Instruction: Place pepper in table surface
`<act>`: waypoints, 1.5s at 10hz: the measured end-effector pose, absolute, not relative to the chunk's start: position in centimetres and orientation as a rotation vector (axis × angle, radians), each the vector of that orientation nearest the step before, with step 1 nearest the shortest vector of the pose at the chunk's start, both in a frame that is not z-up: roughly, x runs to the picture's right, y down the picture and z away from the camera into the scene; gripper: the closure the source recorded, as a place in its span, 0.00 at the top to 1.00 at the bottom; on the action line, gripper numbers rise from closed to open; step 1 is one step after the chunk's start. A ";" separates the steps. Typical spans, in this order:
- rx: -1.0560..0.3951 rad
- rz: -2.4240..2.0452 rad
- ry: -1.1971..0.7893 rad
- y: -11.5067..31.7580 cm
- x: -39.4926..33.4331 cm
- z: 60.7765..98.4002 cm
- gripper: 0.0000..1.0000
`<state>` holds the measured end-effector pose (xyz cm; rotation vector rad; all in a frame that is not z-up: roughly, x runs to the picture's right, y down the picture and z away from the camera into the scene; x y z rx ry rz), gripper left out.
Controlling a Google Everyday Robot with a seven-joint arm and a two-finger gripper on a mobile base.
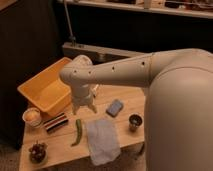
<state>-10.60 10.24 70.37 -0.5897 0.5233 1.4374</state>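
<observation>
The green pepper (pixel 78 131) lies flat on the wooden table surface (pixel 60 144), just left of the grey cloth. My gripper (pixel 84 109) hangs a little behind and above the pepper's far tip, pointing down. Its two fingers stand apart and open, with nothing between them. The gripper and the pepper are not touching. My white arm reaches in from the right and covers part of the table's back edge.
A yellow bin (pixel 46 91) sits at the back left. A white bowl (pixel 32 117) and a black-and-white brush (pixel 56 122) lie left of the pepper. A grey cloth (pixel 102 140), a blue sponge (pixel 115 107), a metal cup (pixel 135 122) and a dark bowl (pixel 38 152) share the table.
</observation>
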 end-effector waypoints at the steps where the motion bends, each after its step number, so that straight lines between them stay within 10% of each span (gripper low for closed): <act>1: -0.590 1.437 0.523 10.2 -10.6 70.4 0.65; 15: -0.813 1.339 0.493 12.7 -12.8 76.6 0.65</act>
